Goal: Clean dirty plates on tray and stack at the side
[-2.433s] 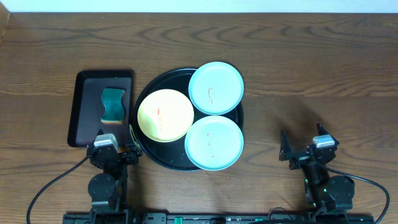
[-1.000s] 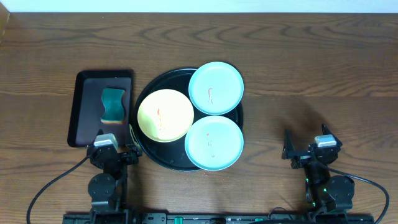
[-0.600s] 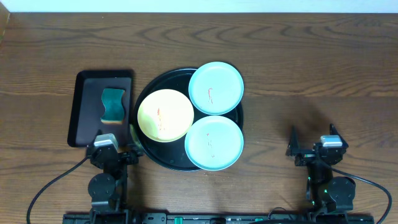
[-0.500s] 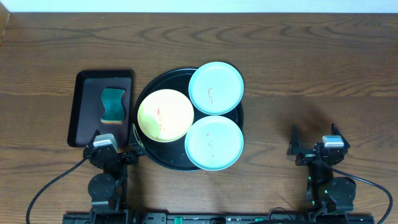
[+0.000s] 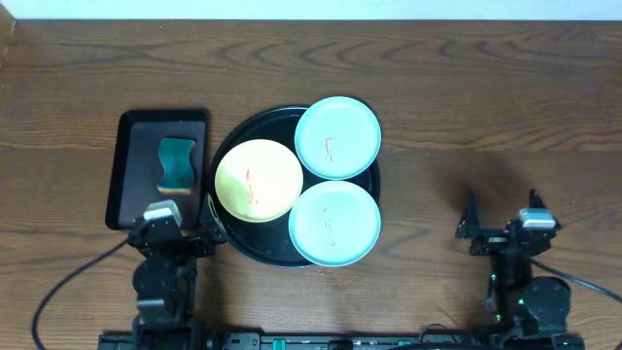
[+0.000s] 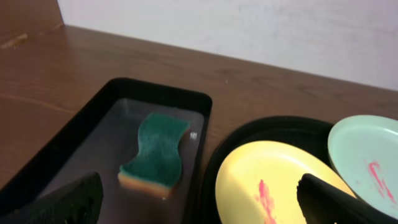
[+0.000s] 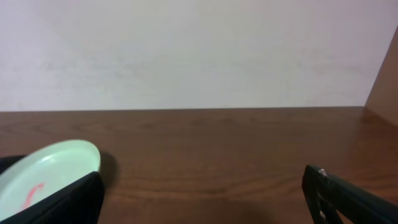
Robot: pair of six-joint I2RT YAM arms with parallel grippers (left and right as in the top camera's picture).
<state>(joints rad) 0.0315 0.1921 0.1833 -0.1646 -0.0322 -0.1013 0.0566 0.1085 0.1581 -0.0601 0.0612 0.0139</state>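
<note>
1. My left gripper (image 6: 199, 190) is spread wide and holds nothing. It hovers above the near edge of the wooden table (image 5: 466, 97), between the dark rectangular tray (image 5: 131, 175) and the large round black tray (image 5: 260, 122).
2. My right gripper (image 7: 199, 186) is also released and empty. It is well apart from the plates, over bare wood on the right.
3. All three small plastic plates are on the round tray and show red smears, so I judge no cleaning has begun: the pale yellow plate (image 5: 258, 180) is on the left, one mint-blue plate (image 5: 337, 137) is at the far side, and the other mint-blue plate (image 5: 334, 223) is nearest me.
4. The teal sponge (image 5: 177, 163) lies in the rectangular tray, just ahead of my left fingers.
5. Risk: the plates crowd together, edges touching or overlapping, and both blue ones hang past the rim. Lifting one carelessly could drag or tip its neighbour.
6. Risk: these plates look light and slick. If I scrub without my right gripper pinning one, it will likely skate away.
7. Risk: my left gripper is raised near the round tray's rim, so a careless descent toward the sponge could knock it.
8. Risk: the rectangular tray seems to hold some liquid, so a soaked sponge may drip.
</note>
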